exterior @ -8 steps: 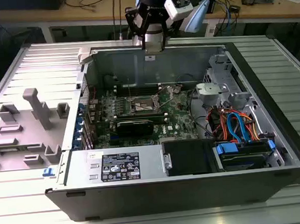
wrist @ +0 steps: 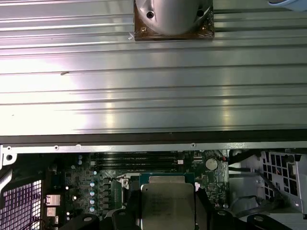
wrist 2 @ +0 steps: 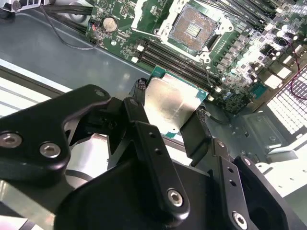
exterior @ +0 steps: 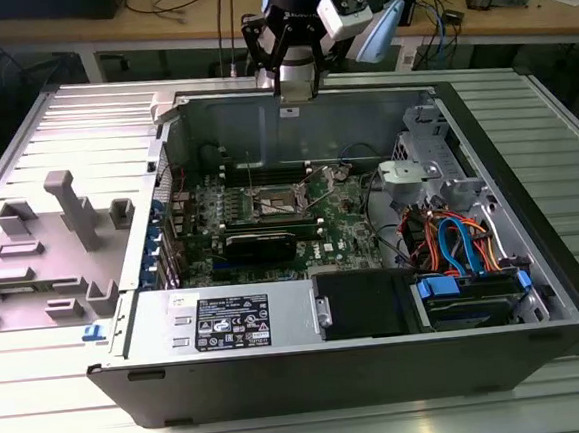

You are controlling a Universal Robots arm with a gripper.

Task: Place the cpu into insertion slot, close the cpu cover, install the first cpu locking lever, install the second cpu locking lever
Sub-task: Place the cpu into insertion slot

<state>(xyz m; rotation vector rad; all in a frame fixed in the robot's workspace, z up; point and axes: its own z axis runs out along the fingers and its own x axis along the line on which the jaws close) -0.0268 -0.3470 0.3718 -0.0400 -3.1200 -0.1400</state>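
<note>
My gripper (exterior: 297, 91) hangs above the far wall of the open computer case (exterior: 534, 257) in the exterior view. It is shut on the cpu (wrist 2: 170, 108), a flat silver-topped square with a green edge, gripped by two opposite sides between the black fingers (wrist 2: 139, 120). The first wrist view shows the cpu (wrist: 168, 203) the same way in the gripper (wrist: 168, 207). The insertion slot (wrist 2: 194, 28) lies bare on the green board, a dark pin field inside a shiny rim, some way from the held chip. In the exterior view the insertion slot (exterior: 281, 205) sits mid-board. The cpu cover (wrist 2: 144, 14) appears raised beside the slot.
Long black memory slots (wrist 2: 177, 62) run between the held chip and the socket. Inside the case are a black fan shroud (exterior: 361, 301), a grey drive cage (exterior: 431, 165), coloured cables (exterior: 462, 243) and a labelled power supply (exterior: 227, 317). Grey fixtures (exterior: 61, 244) stand on the exterior view's left.
</note>
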